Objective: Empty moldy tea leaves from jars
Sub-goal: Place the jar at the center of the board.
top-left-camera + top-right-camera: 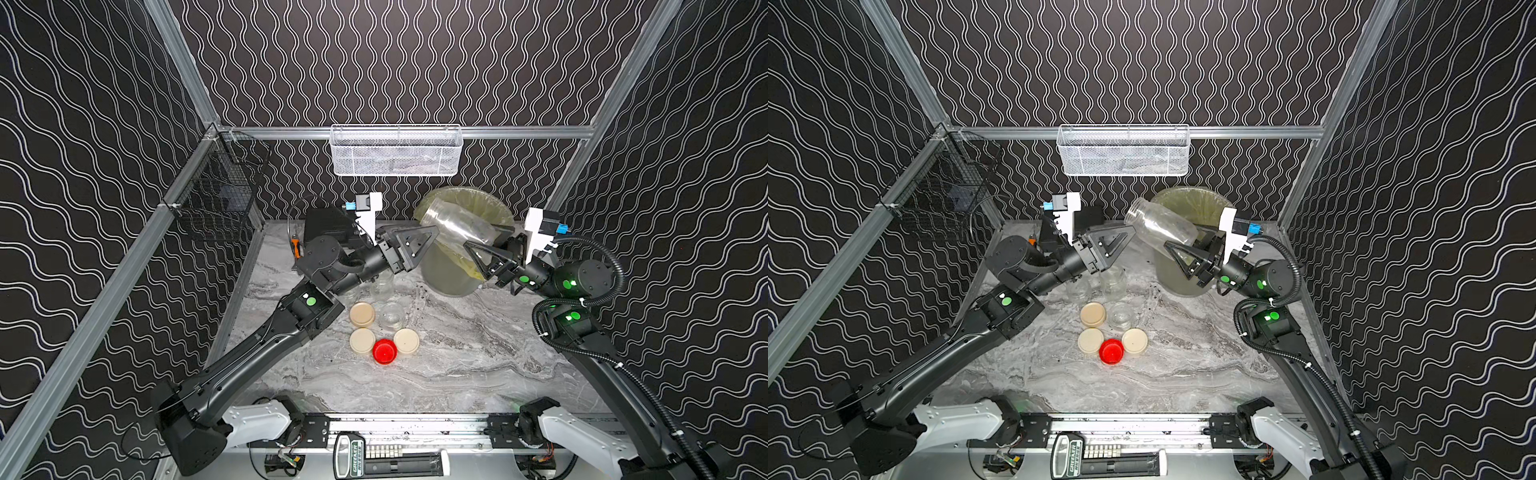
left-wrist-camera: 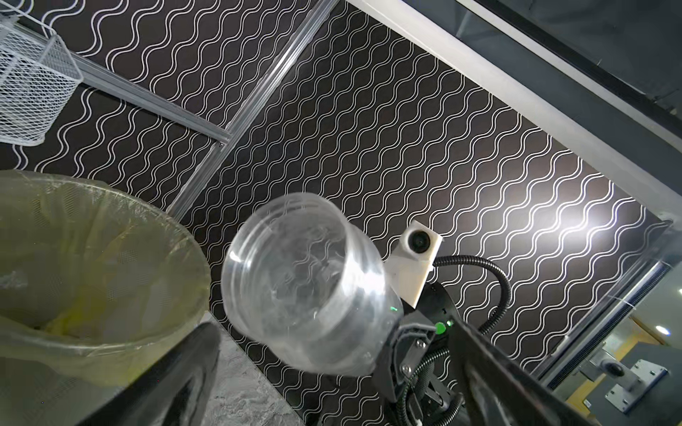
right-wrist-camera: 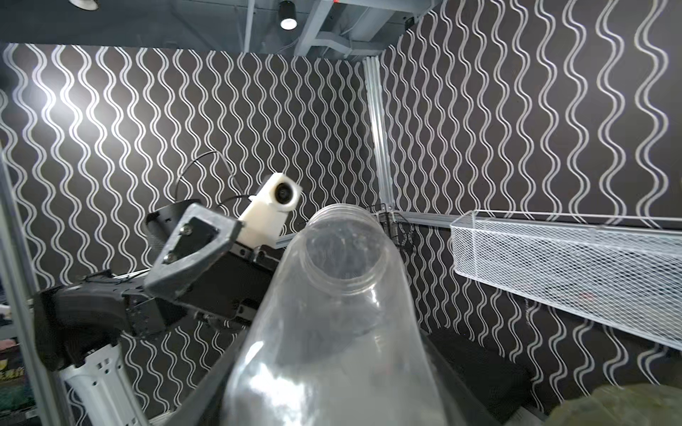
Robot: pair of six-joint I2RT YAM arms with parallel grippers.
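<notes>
**A:** Nearest is the front rail [image 1: 415, 428]. Just behind it, mid-tabletop [image 1: 478, 353], three cream lids [image 1: 362, 340] and a red lid [image 1: 384, 351] lie loose.

**B:** And from the left?

**A:** The left gripper [image 1: 422, 237] hangs with its jaws spread wide and nothing in them. Two short jars [image 1: 382, 286] stand under its wrist, and a third jar [image 1: 392, 316] stands open by the lids. All three look empty. Next comes the slim jar [image 1: 457, 226], in the air beside the yellow-bagged bin [image 1: 478, 195] toward the rear right corner. The right gripper [image 1: 484, 239] pinches it near its base. Stray tea leaves [image 1: 419, 291] speck the tabletop at the bin's foot.

**B:** Which way does it point?

**A:** Its long axis lies slantwise, mouth toward the left gripper and, it seems, a little raised.

**B:** How will it handle?

**A:** Light, I judge, since it looks empty. It is stiff, smooth and slippery, and perhaps breakable. Take it across the body below the shoulder, not by the threaded neck.
</notes>
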